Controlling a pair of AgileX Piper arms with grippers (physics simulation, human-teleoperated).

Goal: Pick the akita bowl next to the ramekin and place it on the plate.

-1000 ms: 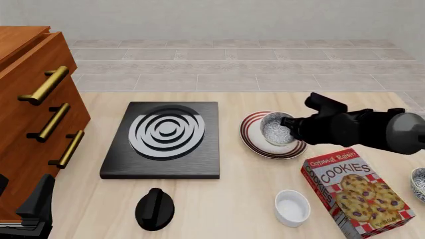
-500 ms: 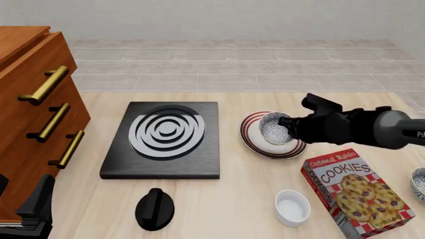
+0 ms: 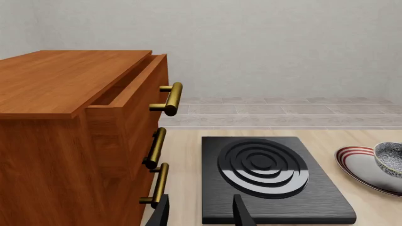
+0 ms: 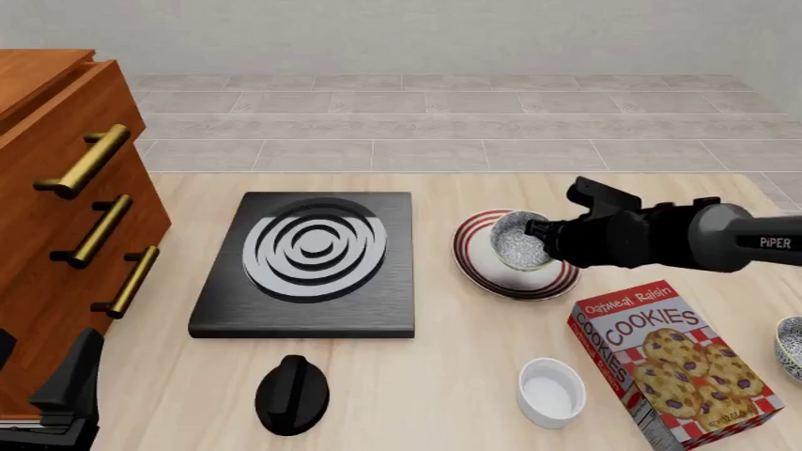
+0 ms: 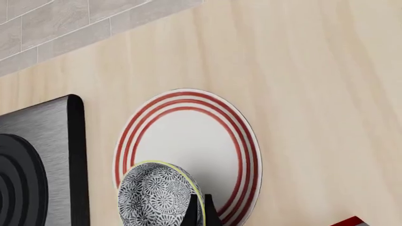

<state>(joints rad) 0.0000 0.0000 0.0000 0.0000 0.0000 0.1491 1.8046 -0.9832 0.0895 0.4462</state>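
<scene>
**Right hand holds akita bowl over the plate**

Right arm comes in from the right side, stretched nearly level across the worktop, forearm pointing left. Right hand is pinched tight on the rim of the akita bowl; in the right wrist view the two fingers sit almost together over the bowl's pale edge, wall between them. Bowl is tilted, speckled inside facing the front camera, dark patterned outside showing in the wrist view. It sits over the right part of the plate; cannot tell if it touches the plate or hangs just above it.

Left hand is low at the near left corner by the wooden drawer cabinet, fingers well apart, nothing between them, pointing toward the black stove.

Ramekin stands near the front edge, just beside the cookie box. Second akita bowl at the far right edge, partly cut off. Black knob in front of the stove.
</scene>
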